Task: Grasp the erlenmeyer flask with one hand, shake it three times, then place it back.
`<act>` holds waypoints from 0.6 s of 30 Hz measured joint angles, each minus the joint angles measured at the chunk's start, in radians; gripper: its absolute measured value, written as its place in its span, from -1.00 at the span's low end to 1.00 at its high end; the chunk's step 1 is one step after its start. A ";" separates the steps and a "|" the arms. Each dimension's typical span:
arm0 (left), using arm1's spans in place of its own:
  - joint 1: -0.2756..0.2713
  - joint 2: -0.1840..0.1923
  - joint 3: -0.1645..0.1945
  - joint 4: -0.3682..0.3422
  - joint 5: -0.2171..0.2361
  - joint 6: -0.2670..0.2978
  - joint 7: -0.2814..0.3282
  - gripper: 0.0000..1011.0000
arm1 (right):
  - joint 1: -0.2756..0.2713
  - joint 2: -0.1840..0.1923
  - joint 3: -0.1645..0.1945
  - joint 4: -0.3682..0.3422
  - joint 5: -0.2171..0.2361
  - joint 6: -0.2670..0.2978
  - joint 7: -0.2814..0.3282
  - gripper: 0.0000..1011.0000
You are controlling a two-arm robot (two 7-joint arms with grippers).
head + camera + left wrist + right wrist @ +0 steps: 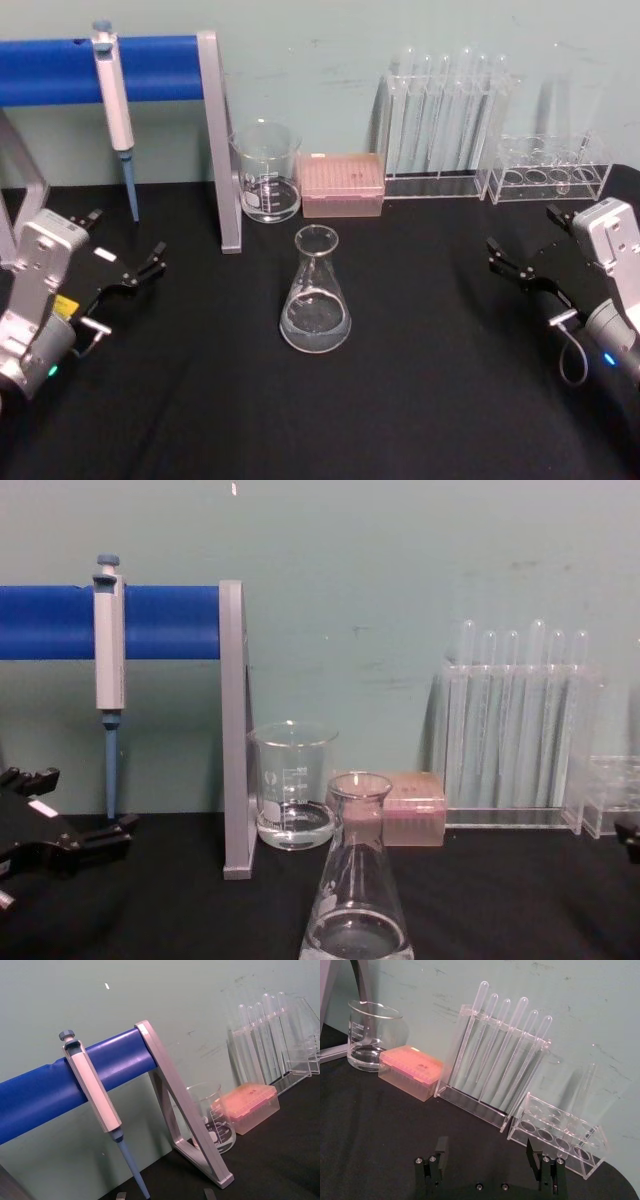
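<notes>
Head view gives the erlenmeyer flask [316,295] standing upright near the middle of the black tabletop [430,400], in front of the beaker [268,172] and apart from it. The left pincer [126,236] sits at the left side and the right pincer [522,228] at the right side. Both are well apart from the flask and both are released, with jaws spread and nothing between them.

I judge the task is at its first step: the grasp is not yet begun and none of the 3 shakes is done. The next move asks 1 pincer to reach the flask, bring its jaws around the narrow neck and close gently, because smooth glass can slip.

In the chest view the lower edge cuts off the flask's base. Whether it holds a little clear liquid is hard to tell.
</notes>
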State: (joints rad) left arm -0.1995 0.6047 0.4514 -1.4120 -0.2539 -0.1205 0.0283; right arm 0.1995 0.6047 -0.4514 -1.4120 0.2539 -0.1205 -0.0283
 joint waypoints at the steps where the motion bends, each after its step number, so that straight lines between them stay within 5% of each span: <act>1: 0.000 0.000 0.000 0.000 0.000 0.000 0.000 0.98 | 0.000 0.000 0.000 0.000 0.000 0.000 0.000 0.98; 18: 0.000 0.000 0.000 0.000 0.000 0.000 0.000 0.98 | 0.000 0.000 0.000 0.000 0.000 0.000 0.000 0.98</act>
State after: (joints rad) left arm -0.1995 0.6047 0.4514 -1.4119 -0.2539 -0.1205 0.0283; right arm 0.1995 0.6047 -0.4514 -1.4120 0.2539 -0.1205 -0.0283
